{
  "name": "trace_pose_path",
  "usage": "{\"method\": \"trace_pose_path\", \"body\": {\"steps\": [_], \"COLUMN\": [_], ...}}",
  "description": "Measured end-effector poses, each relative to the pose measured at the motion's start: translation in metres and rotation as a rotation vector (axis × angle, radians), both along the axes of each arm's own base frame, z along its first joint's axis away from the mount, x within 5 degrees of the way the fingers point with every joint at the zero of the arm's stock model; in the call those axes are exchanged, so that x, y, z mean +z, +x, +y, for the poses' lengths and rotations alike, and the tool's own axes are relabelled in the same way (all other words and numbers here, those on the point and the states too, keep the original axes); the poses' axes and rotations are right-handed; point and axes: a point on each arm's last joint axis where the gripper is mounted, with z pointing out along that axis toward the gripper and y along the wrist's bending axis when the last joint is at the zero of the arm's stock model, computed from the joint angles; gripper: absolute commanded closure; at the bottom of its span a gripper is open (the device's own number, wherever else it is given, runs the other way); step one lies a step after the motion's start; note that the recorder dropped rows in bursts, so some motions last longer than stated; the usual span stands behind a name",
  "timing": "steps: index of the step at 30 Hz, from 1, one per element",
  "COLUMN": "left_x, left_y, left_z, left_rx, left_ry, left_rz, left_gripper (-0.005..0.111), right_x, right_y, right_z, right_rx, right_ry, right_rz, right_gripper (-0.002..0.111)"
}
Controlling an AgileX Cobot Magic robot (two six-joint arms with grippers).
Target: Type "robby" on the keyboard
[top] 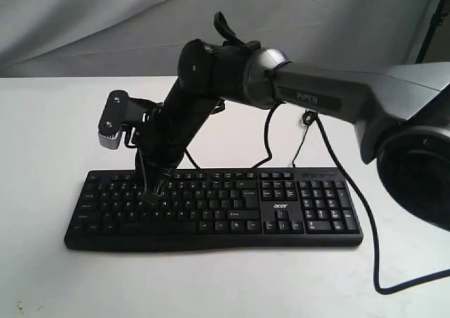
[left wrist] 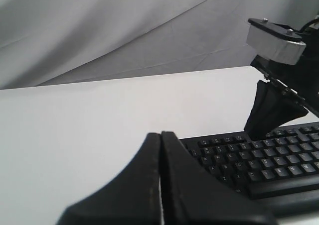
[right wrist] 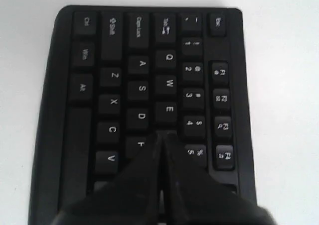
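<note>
Exterior view: the keyboard (top: 232,212) lies flat on the white desk (top: 56,121), front edge toward the camera and number pad on the right, with its thin cable (top: 369,233) running from the back edge to a plug behind it. The right arm (top: 316,93) reaches in from the right and across the middle. Its elbow is raised and its forearm slopes steeply down, so the right claw (top: 150,191) points almost straight down onto the letter block on the left half. The left arm is not seen here.

Left wrist view: the left claw (left wrist: 160,155) is pressed together, holding nothing, and is held nearly level some way off the keyboard's left end, well clear of the keys. The right claw shows beyond it, tip down among the upper letter rows.

Right wrist view: the right claw (right wrist: 163,143) is pinched into a single point and grips nothing. Its tip sits just past the E key (right wrist: 168,109) in the top letter row, where R should lie, though that cap is hidden beneath it. Whether the key is pressed down cannot be told.

The step in hand looks like the first letter, R. To do it well, the tip should stay centred on that one cap, clear of E and the number row beside it. It should press straight down, lift straight up to avoid a repeat, and rise clear of the caps before travelling right toward O.
</note>
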Motion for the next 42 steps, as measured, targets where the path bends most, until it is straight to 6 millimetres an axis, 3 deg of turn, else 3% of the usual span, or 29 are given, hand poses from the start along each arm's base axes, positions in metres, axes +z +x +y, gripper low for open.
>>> {"method": "trace_pose_path", "body": {"steps": [8, 13, 23, 28, 42], "left_x": [0.0, 0.0, 0.0, 0.0, 0.0], "left_y": [0.0, 0.0, 0.0, 0.0, 0.0], "left_z": [0.0, 0.0, 0.0, 0.0, 0.0], "left_rx": [0.0, 0.0, 0.0, 0.0, 0.0], "left_ry": [0.0, 0.0, 0.0, 0.0, 0.0], "left_rz": [0.0, 0.0, 0.0, 0.0, 0.0], "left_gripper": [0.107, 0.107, 0.107, 0.107, 0.107], "right_x": [-0.007, -0.018, -0.02, -0.031, -0.032], "right_y": [-0.003, -0.008, -0.004, -0.002, -0.001], "right_z": [-0.055, -0.072, -0.072, -0.072, -0.073], "right_rx": [-0.106, -0.104, -0.126, -0.135, -0.137], "right_ry": [-0.063, -0.068, -0.012, -0.018, -0.02], "right_rz": [0.041, 0.04, 0.009, 0.026, 0.025], "right_gripper": [0.108, 0.108, 0.108, 0.108, 0.108]}}
